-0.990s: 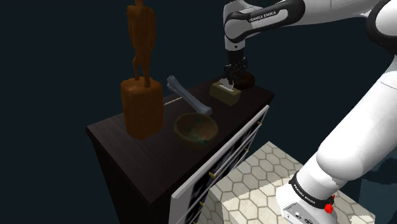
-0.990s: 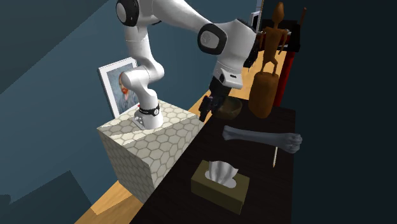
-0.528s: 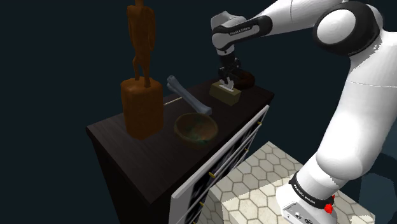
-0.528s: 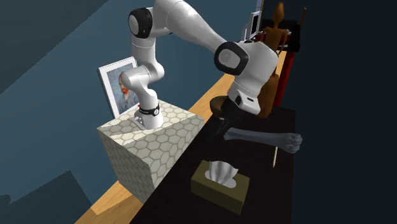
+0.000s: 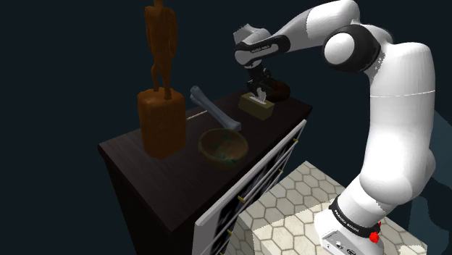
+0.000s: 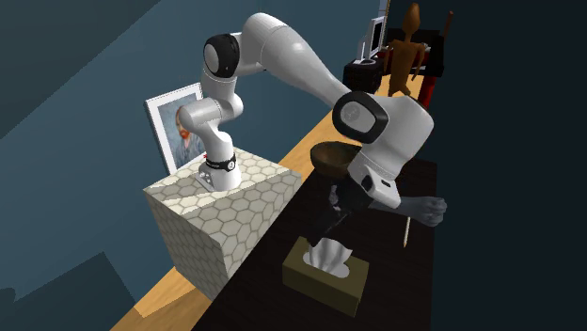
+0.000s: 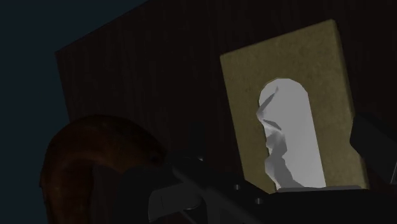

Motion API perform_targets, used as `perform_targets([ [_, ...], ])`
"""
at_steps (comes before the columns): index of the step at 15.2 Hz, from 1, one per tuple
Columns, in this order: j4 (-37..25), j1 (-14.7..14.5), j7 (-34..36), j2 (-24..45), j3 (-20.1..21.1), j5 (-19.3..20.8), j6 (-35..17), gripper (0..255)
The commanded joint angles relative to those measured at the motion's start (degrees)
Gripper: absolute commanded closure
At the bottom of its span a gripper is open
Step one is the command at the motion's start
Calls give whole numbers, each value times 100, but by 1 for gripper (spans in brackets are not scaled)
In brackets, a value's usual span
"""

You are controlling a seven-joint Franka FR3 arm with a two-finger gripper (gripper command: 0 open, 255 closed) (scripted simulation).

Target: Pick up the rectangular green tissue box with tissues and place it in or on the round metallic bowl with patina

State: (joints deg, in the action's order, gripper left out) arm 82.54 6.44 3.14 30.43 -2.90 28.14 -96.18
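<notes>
Shoulder view: over the last second the arm has swung its elbow inward, toward this view's left. The gripper point(image 5: 258, 88) has shifted a little toward this view's left and now hangs directly over the olive-green tissue box point(image 5: 256, 106). The box sits at the far corner of the dark cabinet top point(image 5: 145, 163), unmoved. The patinated bowl point(image 5: 223, 146) is also unmoved, well apart from the box and nearer the camera, with a grey bone point(image 5: 215, 109) lying between them and a wooden figure point(image 5: 161, 87) off to this view's left. Whether the fingertips touch the box is hard to make out here, since black hand and dark backdrop merge. Second exterior view: a second ago the hand was up by the bowl point(image 6: 334, 155); it has since travelled along the cabinet and come down just above the white tissue point(image 6: 329, 252) sprouting from the box. The wrist hides part of the bone, and the figure is cut off behind the forearm. Judgement: approach is nearly done, the grasp has not begun, and lift and carry to the bowl all remain. Wrist view: very dim. The box top point(image 7: 245, 95) and its tissue lie ahead, and a rounded brown object point(image 7: 83, 159) beside the box is too dark to identify. The fingers point(image 7: 184, 197) appear to stand apart either side of the box, holding nothing; their tips are lost in shadow, so clearance to the box walls is uncertain.
</notes>
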Motion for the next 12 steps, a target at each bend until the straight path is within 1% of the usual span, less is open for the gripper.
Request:
perform_targets([
  [1,90,30,21,18,-17,24,-114,0],
  [5,347,98,61,4,-43,58,-371,0],
  [12,347,98,61,3,-43,57,-370,0],
])
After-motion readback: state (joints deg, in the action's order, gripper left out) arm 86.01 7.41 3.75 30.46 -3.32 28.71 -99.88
